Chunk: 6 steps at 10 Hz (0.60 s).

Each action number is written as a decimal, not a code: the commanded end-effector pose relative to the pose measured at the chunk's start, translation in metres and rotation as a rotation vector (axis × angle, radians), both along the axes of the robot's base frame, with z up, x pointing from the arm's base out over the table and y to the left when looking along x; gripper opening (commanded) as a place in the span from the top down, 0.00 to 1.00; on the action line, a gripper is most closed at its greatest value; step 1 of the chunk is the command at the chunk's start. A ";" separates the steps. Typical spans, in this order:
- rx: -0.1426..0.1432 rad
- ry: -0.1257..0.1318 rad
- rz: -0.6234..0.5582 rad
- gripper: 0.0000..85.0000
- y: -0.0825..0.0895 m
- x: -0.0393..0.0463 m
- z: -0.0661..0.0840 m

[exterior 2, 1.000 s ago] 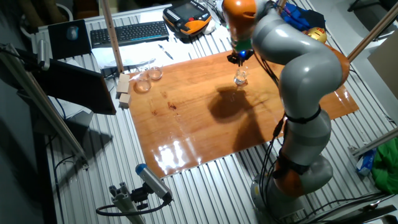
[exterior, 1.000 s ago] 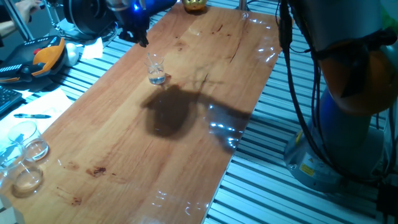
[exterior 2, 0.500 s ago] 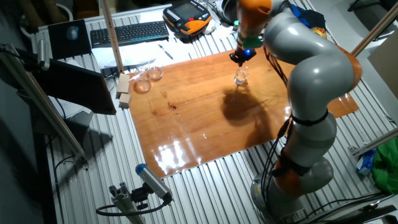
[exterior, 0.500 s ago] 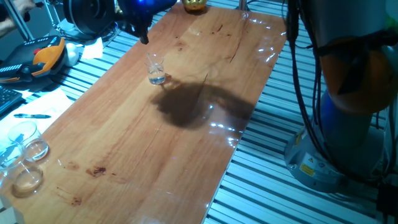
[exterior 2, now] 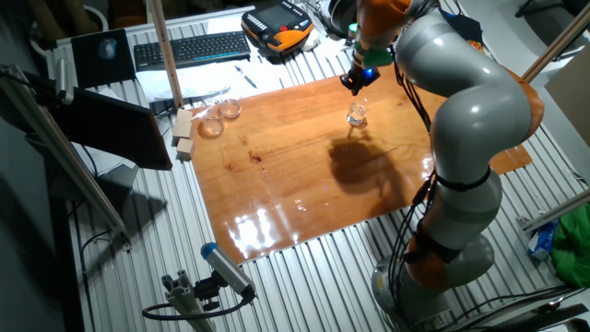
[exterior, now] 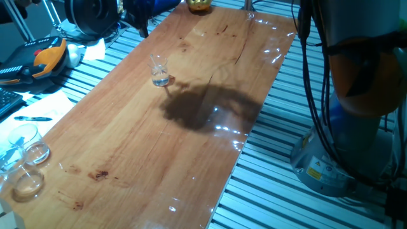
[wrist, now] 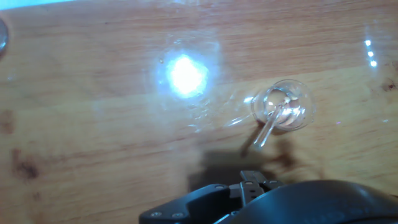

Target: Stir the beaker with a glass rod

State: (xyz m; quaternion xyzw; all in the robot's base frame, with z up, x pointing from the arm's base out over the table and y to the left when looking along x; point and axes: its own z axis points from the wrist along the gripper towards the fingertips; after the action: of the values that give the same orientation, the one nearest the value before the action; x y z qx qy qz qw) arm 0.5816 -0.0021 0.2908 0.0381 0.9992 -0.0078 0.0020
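The beaker (exterior: 159,71) stands upright on the wooden board with a little clear liquid in it; it also shows in the other fixed view (exterior 2: 357,115) and the hand view (wrist: 283,105). My gripper (exterior: 142,28) hangs above and behind it, clear of its rim (exterior 2: 355,85). In the hand view the gripper (wrist: 252,179) is at the bottom edge, its jaws close together. The glass rod (wrist: 266,127) leans out of the beaker's mouth. The rod is thin but can be seen in the fixed views.
Larger glass dishes (exterior: 25,159) sit at the board's near left corner (exterior 2: 221,112), with wooden blocks (exterior 2: 184,134) beside them. A yellow object (exterior: 199,5) stands at the far end. A keyboard (exterior 2: 189,48) and an orange-black handset (exterior: 46,58) lie off the board.
The gripper has risen and moved back from the beaker toward the board's far left edge. The arm's shadow has slid right. The beaker has not moved.
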 end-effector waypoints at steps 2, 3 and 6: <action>-0.006 0.000 0.012 1.00 0.003 -0.0025 0.005; -0.003 0.003 0.020 1.00 0.004 -0.0030 0.006; -0.006 -0.001 0.035 1.00 0.004 -0.0034 0.007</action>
State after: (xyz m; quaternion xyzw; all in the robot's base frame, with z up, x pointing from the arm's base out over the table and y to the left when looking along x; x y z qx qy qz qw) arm 0.5780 0.0020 0.2974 0.0191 0.9998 -0.0108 0.0034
